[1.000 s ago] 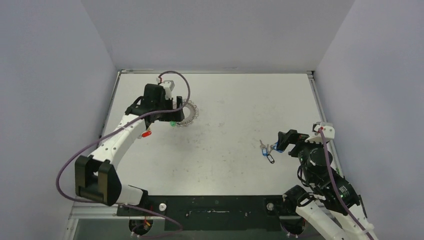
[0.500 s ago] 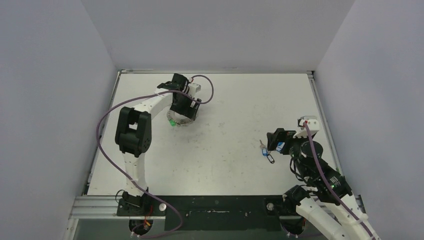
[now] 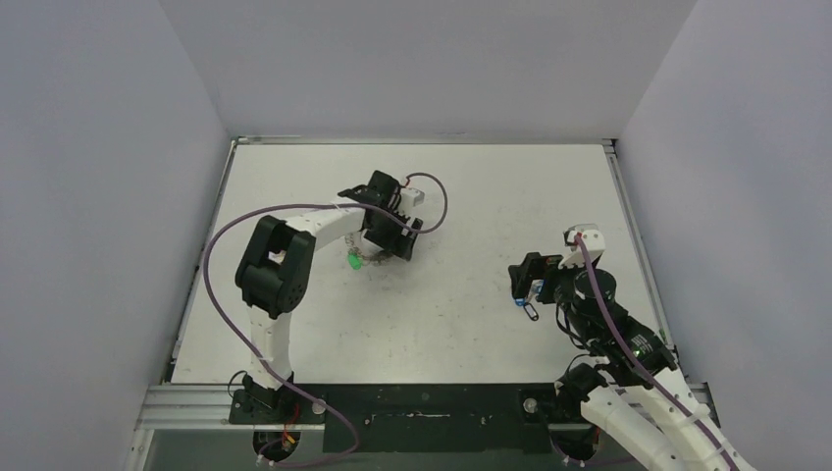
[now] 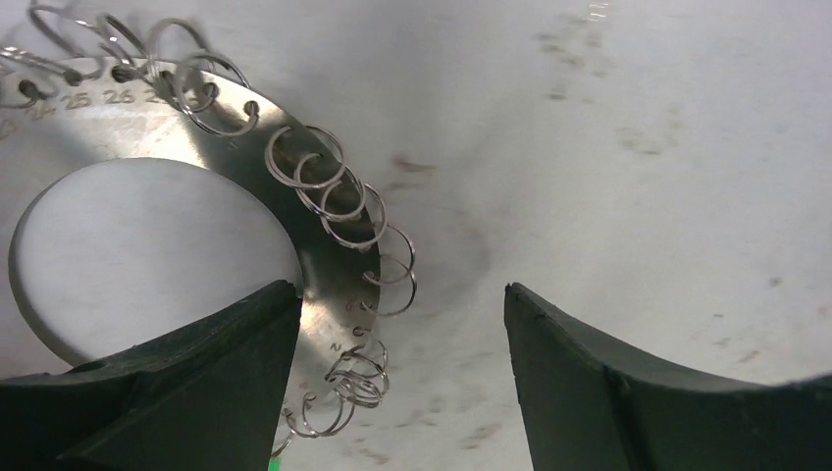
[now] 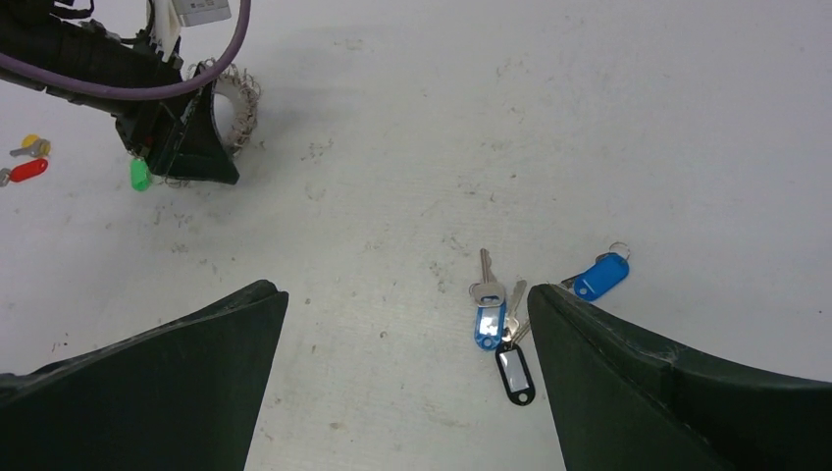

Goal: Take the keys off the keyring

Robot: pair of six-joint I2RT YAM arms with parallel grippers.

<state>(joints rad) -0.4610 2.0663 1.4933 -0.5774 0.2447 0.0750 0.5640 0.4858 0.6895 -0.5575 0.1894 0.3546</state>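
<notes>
The keyring (image 4: 334, 265) is a flat grey metal ring with many small wire loops on its rim. In the top view it (image 3: 371, 259) lies mostly under my left gripper (image 3: 390, 241). In the left wrist view my left gripper (image 4: 402, 294) is open, with one finger over the ring's inner edge and the other on bare table. The green-tagged key (image 3: 352, 263) hangs at the ring's near-left side; it also shows in the right wrist view (image 5: 140, 174). My right gripper (image 5: 407, 294) is open and empty, far to the right of the ring.
Blue-tagged keys (image 5: 488, 319) and a black-tagged key (image 5: 513, 373) lie just under my right gripper (image 3: 525, 280); another blue tag (image 5: 600, 277) lies beside them. Red-tagged (image 5: 27, 170) and yellow-tagged (image 5: 34, 145) keys lie left of the ring. Walls enclose the table.
My left arm has swung right and nearer, and the ring with the green tag has shifted the same way. My right gripper has moved left over the blue and black keys.
</notes>
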